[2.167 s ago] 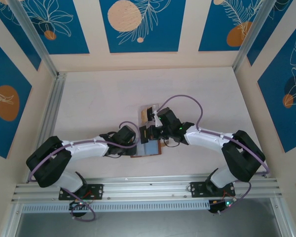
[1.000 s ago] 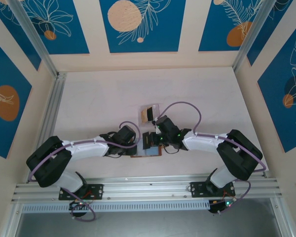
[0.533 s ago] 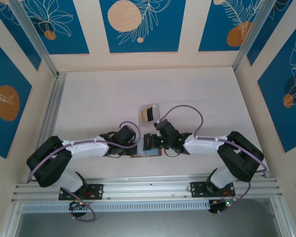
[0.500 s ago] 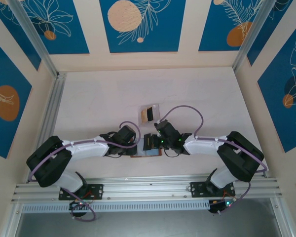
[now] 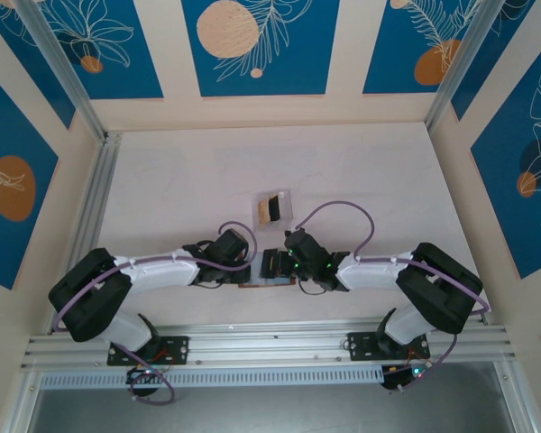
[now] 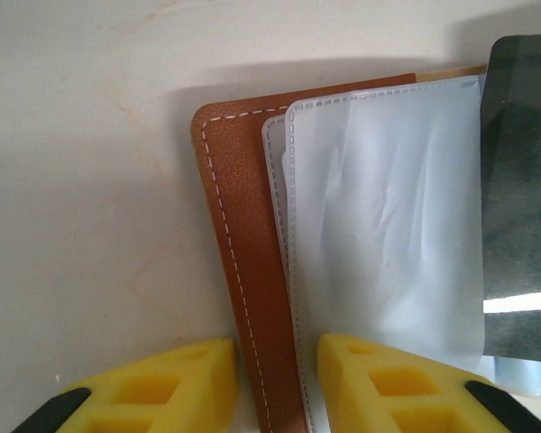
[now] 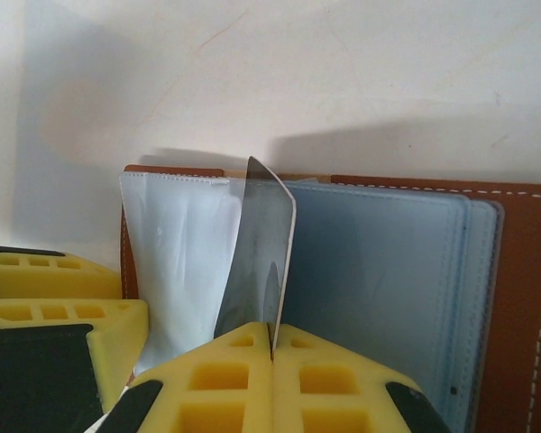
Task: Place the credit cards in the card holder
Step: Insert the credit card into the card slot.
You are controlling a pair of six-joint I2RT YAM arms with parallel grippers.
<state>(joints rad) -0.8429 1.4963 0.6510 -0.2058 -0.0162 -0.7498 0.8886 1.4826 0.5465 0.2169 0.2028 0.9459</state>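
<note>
**Dark card on edge over the open wallet**

The small brown leather folding wallet [image 7: 523, 298] lies open at lower centre of the top view, blue-grey sleeves up. My right gripper [image 7: 270, 350], closed tight, pinches a thin dark card [image 7: 261, 253] on edge over those sleeves. My left gripper [image 6: 277, 379] stands part-open astride the wallet's stitched edge. A clear plastic box [image 5: 272, 207] sits near, above; bare table [image 5: 180, 180] spreads wide beyond.

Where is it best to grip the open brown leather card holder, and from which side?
Probably by the bare stitched margin of the brown leather card holder, coming from the left arm's side: its clear plastic sleeves cover the rest, and a black card stands upright over them.
</note>
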